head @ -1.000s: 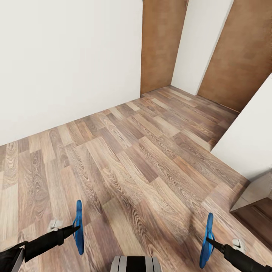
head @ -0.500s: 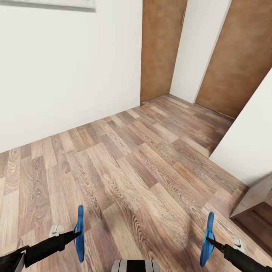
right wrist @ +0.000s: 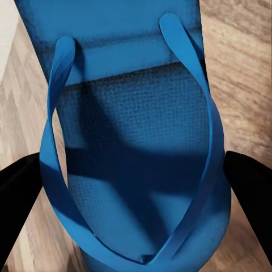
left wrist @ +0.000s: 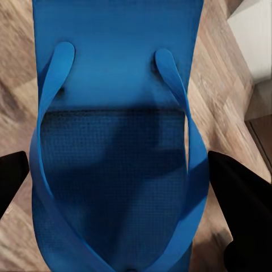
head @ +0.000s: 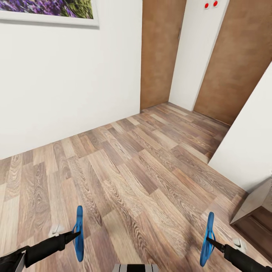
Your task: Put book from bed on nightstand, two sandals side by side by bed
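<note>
A bright blue flat flip-flop sandal point(head: 78, 234) is showing in the black left gripper point(head: 75, 235); its twin blue sandal point(head: 207, 239) is showing in the black right gripper point(head: 210, 240). A finely dotted texture is covering each footbed. The grey-brown wood-plank floor point(head: 143, 177) is displaying swirling grain. White walls point(head: 68, 79) are meeting brown doors point(head: 160, 53). The white-framed picture point(head: 49, 11) is showing purple, probably lavender.

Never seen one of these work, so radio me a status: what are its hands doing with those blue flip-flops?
Left gripper shut on left sandal. Right gripper shut on right sandal. Both carried edge-up above the wood floor. Open floor ahead.
</note>
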Motion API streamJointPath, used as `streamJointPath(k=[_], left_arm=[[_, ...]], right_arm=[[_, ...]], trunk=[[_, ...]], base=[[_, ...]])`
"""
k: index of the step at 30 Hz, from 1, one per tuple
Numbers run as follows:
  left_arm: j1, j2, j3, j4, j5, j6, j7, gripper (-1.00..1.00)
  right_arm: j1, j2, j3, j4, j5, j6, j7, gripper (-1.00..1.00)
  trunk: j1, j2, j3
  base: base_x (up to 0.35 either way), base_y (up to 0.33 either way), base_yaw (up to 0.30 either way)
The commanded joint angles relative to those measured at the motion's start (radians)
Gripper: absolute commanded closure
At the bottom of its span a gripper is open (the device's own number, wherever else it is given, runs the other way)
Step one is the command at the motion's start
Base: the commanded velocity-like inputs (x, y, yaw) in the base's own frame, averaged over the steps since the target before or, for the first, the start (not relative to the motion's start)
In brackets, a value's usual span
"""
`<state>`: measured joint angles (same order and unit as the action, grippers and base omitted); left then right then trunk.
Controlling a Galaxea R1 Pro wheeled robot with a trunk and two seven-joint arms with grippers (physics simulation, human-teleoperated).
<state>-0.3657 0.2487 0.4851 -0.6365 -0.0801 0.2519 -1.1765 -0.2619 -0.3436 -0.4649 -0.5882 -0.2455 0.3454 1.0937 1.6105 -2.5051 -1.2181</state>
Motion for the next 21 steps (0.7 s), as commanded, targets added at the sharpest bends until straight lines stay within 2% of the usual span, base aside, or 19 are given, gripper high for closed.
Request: streamJointPath(k=[1,7,9,11,15,18,21], left_arm=[[-0.001,-0.002,0.006,-0.001,-0.008,0.01,0.012,1.0],[-0.001,-0.013,0.005,0.024,-0.009,-0.004,0.08,1.0],[-0.001,-0.016,0.003,0.037,-0.009,-0.025,0.099,1.0],[-0.001,-0.022,0.001,0.056,-0.009,-0.053,0.13,1.0],[-0.001,-0.028,-0.001,0.072,-0.009,-0.074,0.171,1.0],[-0.001,-0.033,-0.002,0.076,-0.009,-0.079,0.184,1.0],[-0.001,-0.04,-0.002,0.077,-0.009,-0.081,0.188,1.0]], right_arm=[[0.0,0.0,-0.001,0.001,-0.005,0.008,0.003,1.0],[0.0,0.001,0.001,0.003,0.004,0.005,-0.005,1.0],[0.0,0.003,0.002,0.01,0.032,0.005,-0.007,1.0],[0.0,0.011,0.003,0.037,0.094,0.004,-0.009,1.0],[0.0,0.03,0.003,0.074,0.176,0.004,-0.012,1.0],[0.0,0.038,0.003,0.085,0.203,0.004,-0.013,1.0],[0.0,0.041,0.002,0.089,0.212,0.004,-0.015,1.0]], trunk=[[-0.001,0.0,0.003],[-0.003,0.001,0.026],[-0.004,0.002,0.034],[-0.005,0.002,0.042],[-0.007,0.003,0.057],[-0.008,0.004,0.069],[-0.01,0.005,0.081]], base=[[0.0,0.0,0.0],[0.0,0.0,0.0],[0.0,0.0,0.0],[0.0,0.0,0.0],[0.0,0.0,0.0],[0.0,0.0,0.0],[0.0,0.0,0.0]])
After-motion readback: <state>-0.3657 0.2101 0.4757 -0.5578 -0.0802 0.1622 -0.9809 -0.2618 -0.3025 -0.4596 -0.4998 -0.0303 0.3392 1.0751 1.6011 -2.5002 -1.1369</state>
